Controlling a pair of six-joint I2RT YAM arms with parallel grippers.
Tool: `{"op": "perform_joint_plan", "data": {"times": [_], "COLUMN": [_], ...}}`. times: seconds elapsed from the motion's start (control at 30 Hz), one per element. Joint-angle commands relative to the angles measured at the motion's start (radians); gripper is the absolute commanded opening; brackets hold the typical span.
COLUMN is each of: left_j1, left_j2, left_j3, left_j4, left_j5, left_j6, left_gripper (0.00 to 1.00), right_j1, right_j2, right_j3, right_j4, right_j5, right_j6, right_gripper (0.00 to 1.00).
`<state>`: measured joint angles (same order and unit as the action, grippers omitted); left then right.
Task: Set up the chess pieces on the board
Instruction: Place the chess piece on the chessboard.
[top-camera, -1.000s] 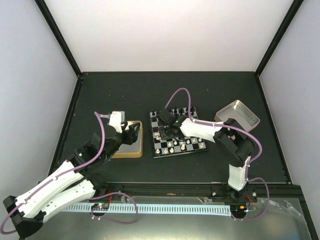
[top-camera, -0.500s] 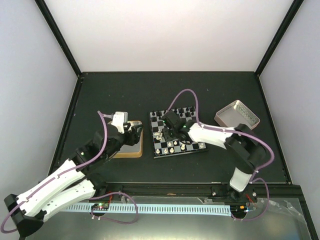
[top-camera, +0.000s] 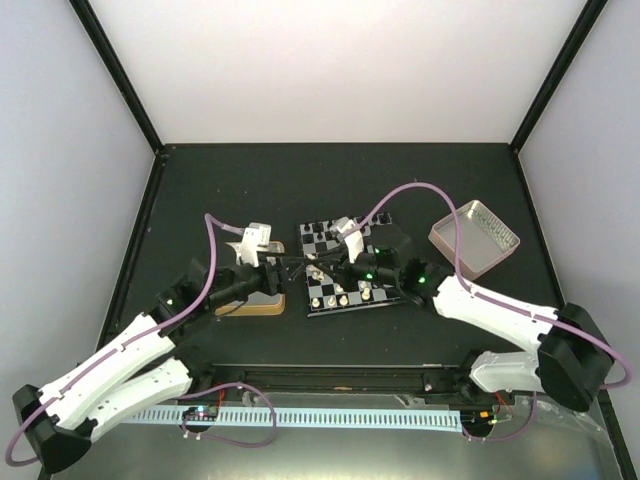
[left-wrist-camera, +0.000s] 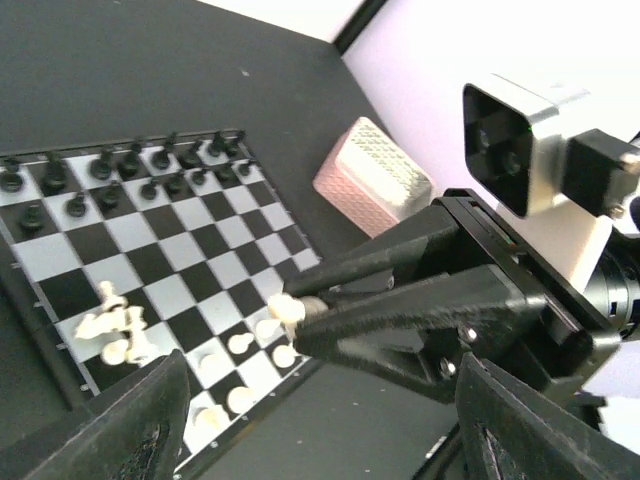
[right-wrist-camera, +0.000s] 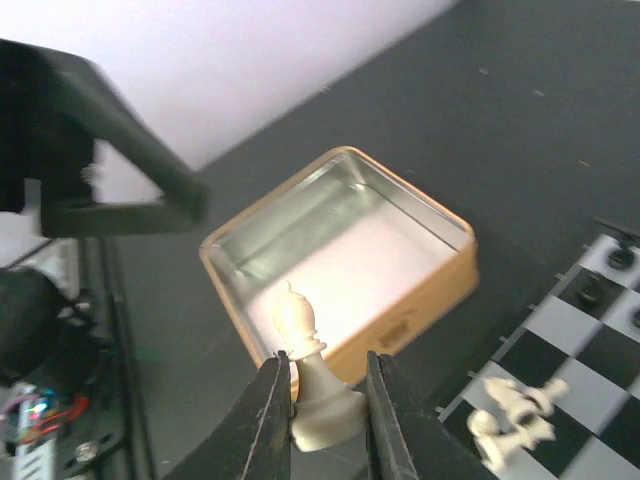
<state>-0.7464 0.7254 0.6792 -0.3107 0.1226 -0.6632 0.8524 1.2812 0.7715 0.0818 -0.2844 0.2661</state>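
Observation:
My right gripper (right-wrist-camera: 326, 362) is shut on a cream bishop (right-wrist-camera: 322, 405), held upright above the board, just inside its left edge and in front of the gold tin. In the left wrist view that same right gripper (left-wrist-camera: 296, 316) shows the cream piece (left-wrist-camera: 287, 309) at its tips above the board (left-wrist-camera: 150, 240). Black pieces (left-wrist-camera: 130, 165) stand in the board's far rows. Cream pieces (left-wrist-camera: 240, 345) stand in the near rows, and a few cream ones (left-wrist-camera: 115, 325) lie toppled. My left gripper (left-wrist-camera: 330, 440) is open and empty, facing the right gripper (top-camera: 316, 268) tip to tip.
A gold-rimmed tin tray (right-wrist-camera: 340, 255), with nothing in it, sits left of the board (top-camera: 380, 232), partly under my left gripper (top-camera: 280, 268). A pink-sided tray (top-camera: 475, 238) stands right of the board. Both arms crowd the board's left edge.
The right gripper lifted the cream bishop off the board and carried it left toward the board's edge. The left gripper moved right toward it and opened wider.

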Motion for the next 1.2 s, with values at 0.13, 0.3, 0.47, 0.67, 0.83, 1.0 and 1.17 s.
{"op": "perform_joint_plan", "data": {"times": [0.13,0.3,0.47,0.67,0.83,1.0,1.17], "left_j1": [0.016,0.016,0.016,0.015,0.016,0.016,0.014], "left_j2": [0.048,0.072,0.093,0.100,0.097,0.116,0.221], "left_j3": [0.034,0.035,0.048,0.052,0.060,0.059,0.066], "left_j4": [0.144,0.174,0.191,0.187,0.117,0.019,-0.035], "left_j5": [0.176,0.200,0.264,0.284,0.181,0.009,0.008], "left_j6": [-0.054,-0.044,-0.051,-0.034,0.030,0.105,0.121], "left_gripper": [0.58,0.35,0.12,0.02,0.01,0.02,0.02], "right_j1": [0.007,0.005,0.006,0.006,0.006,0.004,0.005], "right_j2": [-0.115,-0.148,-0.158,-0.163,-0.171,-0.246,-0.324], "right_j3": [-0.061,-0.076,-0.080,-0.081,-0.080,-0.166,-0.193], "right_j4": [0.162,0.181,0.180,0.177,0.088,0.055,-0.052], "right_j5": [-0.212,-0.222,-0.212,-0.189,-0.092,0.042,0.343], "right_j6": [-0.003,0.004,0.005,0.021,0.047,0.090,0.173], "right_gripper": [0.16,0.16,0.16,0.21,0.51,0.60,0.61]}}
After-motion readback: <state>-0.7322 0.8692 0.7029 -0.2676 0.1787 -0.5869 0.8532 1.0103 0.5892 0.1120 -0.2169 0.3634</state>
